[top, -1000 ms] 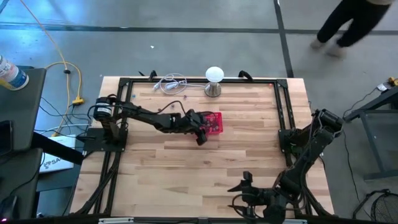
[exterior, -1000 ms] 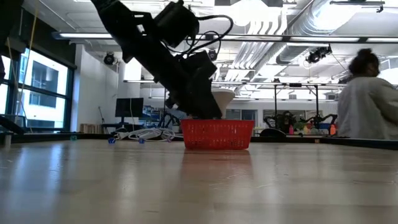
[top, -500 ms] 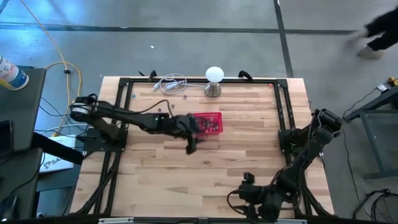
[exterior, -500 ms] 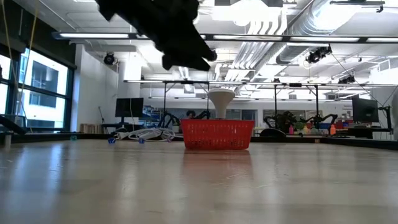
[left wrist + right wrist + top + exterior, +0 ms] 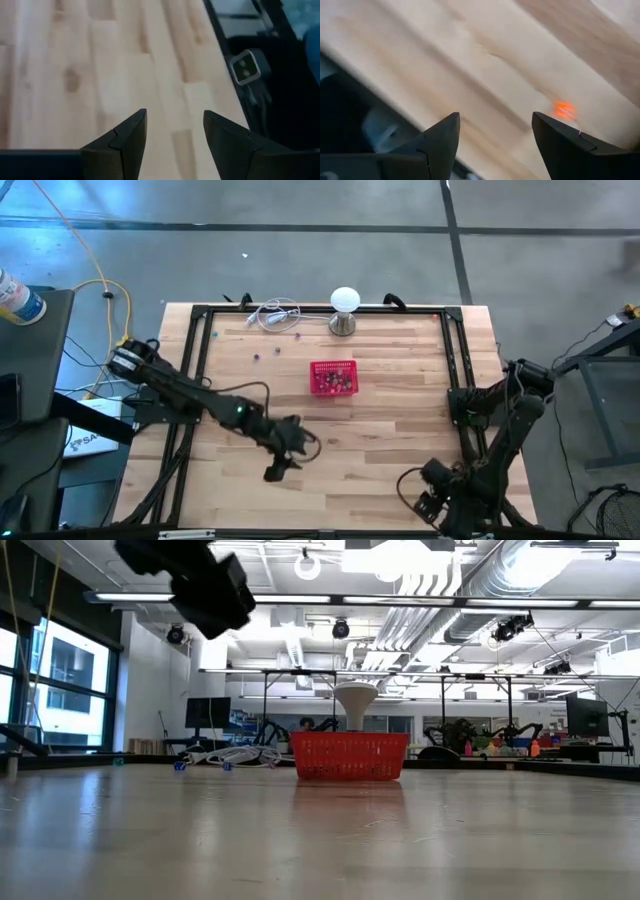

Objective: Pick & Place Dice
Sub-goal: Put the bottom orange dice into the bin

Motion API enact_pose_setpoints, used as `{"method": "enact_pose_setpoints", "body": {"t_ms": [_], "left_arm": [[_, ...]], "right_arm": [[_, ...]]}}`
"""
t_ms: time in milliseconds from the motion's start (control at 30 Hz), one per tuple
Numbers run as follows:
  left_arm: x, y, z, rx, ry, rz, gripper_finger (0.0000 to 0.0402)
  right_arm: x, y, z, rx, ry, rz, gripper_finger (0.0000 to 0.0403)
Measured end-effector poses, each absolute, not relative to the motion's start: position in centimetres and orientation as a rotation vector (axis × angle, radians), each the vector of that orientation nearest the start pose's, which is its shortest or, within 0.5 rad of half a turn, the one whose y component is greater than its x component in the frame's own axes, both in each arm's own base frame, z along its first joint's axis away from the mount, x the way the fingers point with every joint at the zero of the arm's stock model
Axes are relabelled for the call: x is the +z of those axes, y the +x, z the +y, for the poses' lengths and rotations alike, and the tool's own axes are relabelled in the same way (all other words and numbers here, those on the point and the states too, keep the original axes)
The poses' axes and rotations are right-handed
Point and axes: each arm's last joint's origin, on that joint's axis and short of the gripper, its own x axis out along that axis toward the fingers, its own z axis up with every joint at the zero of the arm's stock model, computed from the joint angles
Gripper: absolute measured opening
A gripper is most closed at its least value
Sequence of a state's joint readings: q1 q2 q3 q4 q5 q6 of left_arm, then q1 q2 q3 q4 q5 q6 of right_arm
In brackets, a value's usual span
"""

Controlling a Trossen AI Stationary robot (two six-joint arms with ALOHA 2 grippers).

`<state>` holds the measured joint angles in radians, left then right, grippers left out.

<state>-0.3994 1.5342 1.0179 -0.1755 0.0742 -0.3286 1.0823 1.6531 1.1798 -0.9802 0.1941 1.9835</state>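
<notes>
- Since a second ago: left gripper (image 5: 275, 472) is pulling away from the basket (image 5: 333, 377) toward the table's near side; right gripper (image 5: 428, 506) is swinging well to the right and lowering.
- Left gripper: hanging over bare wood, well apart from the basket, jaws spread, holding nothing.
- Right gripper: waiting at the near right corner, jaws spread, empty.
- Dice, main lot (image 5: 335, 382): lying in the red mesh basket at mid-table, in front of the lamp (image 5: 344, 310).
- Dice, strays (image 5: 277, 352): a few tiny specks are lying on the wood left of the basket.
- Handling, judged: each die is looking light, hard and stiff, likely to skid or roll if nudged; not fragile.
- Hold, judged: pinching two opposite flat faces from above, fingertips closing squarely, one die at a time.
</notes>
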Motion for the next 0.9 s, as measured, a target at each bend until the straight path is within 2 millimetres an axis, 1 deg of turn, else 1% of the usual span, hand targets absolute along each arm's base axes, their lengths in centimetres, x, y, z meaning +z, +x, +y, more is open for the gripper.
{"method": "enact_pose_setpoints", "body": {"t_ms": [167, 233, 333, 500, 600, 667, 833, 900], "left_arm": [[23.6, 29.2, -14.9, -0.405, -0.152, 0.759, 0.0189], [23.6, 28.9, -15.5, -0.425, -0.144, 0.763, 0.0189], [23.5, 28.4, -16.2, -0.447, -0.131, 0.776, 0.0189], [23.5, 27.8, -17.1, -0.472, -0.111, 0.782, 0.0189], [23.5, 27.8, -17.2, -0.441, -0.078, 0.758, 0.0189], [23.6, 27.8, -17.2, -0.418, -0.068, 0.748, 0.0189], [23.6, 27.8, -17.2, -0.4, -0.08, 0.748, 0.0189], [23.6, 27.8, -17.2, -0.4, -0.082, 0.748, 0.0189]], "right_arm": [[19.0, 13.0, 25.2, -0.768, 0.808, 1.37, 0.024], [18.2, 12.7, 24.8, -0.791, 0.806, 1.419, 0.024], [17.5, 12.8, 24.3, -0.773, 0.767, 1.446, 0.024], [17.2, 13.4, 24.0, -0.699, 0.716, 1.472, 0.024], [17.2, 13.6, 23.9, -0.686, 0.699, 1.49, 0.024], [17.1, 13.6, 23.8, -0.668, 0.675, 1.471, 0.024], [15.9, 13.1, 23.3, -0.686, 0.667, 1.49, 0.024], [15.4, 13.0, 22.9, -0.698, 0.667, 1.462, 0.024]]}}
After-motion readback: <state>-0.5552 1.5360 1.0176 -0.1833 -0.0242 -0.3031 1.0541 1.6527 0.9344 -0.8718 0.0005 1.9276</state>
